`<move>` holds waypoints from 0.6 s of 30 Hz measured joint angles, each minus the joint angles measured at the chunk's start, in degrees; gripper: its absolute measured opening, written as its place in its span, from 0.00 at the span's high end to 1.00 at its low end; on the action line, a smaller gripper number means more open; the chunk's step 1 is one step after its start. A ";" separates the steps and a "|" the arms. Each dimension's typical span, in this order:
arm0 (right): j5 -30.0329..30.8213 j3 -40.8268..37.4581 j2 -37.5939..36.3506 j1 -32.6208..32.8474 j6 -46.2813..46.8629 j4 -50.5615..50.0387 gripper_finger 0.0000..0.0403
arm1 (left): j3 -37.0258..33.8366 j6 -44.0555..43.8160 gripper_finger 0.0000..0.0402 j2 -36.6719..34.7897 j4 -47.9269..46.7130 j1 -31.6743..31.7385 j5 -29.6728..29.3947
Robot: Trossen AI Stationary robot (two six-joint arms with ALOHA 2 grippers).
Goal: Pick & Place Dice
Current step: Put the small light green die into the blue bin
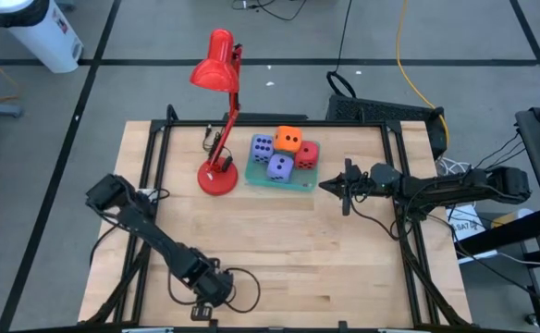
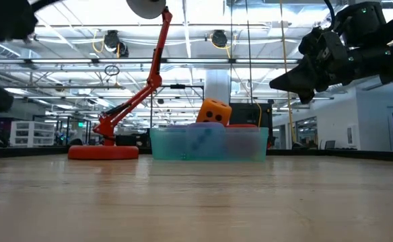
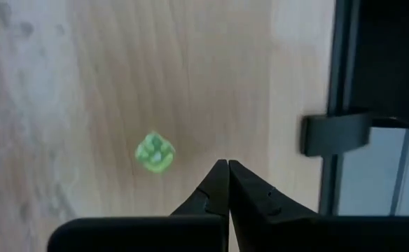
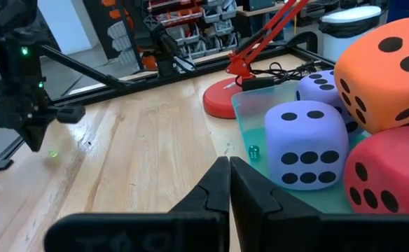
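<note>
Four dice lie in the teal tray (image 1: pixel 293 182) at the table's far middle: two purple-blue dice (image 1: pixel 263 147) (image 1: pixel 280 167), a red die (image 1: pixel 307 154), and an orange die (image 1: pixel 288 139) on top of them. They also show in the right wrist view: orange (image 4: pixel 386 70), red (image 4: pixel 390 171), purple-blue (image 4: pixel 306 143). My right gripper (image 1: pixel 325 184) is shut and empty, above the table just right of the tray. My left gripper (image 1: pixel 199 312) is shut and empty, low at the table's near edge.
A red desk lamp (image 1: pixel 219 176) stands left of the tray, its head (image 1: pixel 214 69) reaching past the far edge. A tiny green die (image 3: pixel 154 152) lies on the wood by my left gripper. Another tiny one (image 4: pixel 253 150) sits in the tray. Black frame rails run along the table's sides.
</note>
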 joint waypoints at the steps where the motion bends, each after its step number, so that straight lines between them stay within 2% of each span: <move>1: 0.00 0.00 0.00 0.00 0.00 0.01 1.00 | 0.00 0.37 0.99 0.65 0.60 0.22 0.06; 7: 0.00 0.00 0.00 0.00 -0.16 0.00 1.00 | 0.09 0.91 0.99 2.77 -0.52 1.95 0.06; 13: 0.00 0.00 0.00 0.00 -0.08 -0.03 1.00 | 0.13 5.40 0.99 2.80 -0.50 4.92 -1.57; 18: 0.00 0.00 0.00 0.00 -0.10 -0.88 1.00 | 0.17 8.77 0.99 2.74 -0.75 7.93 -5.50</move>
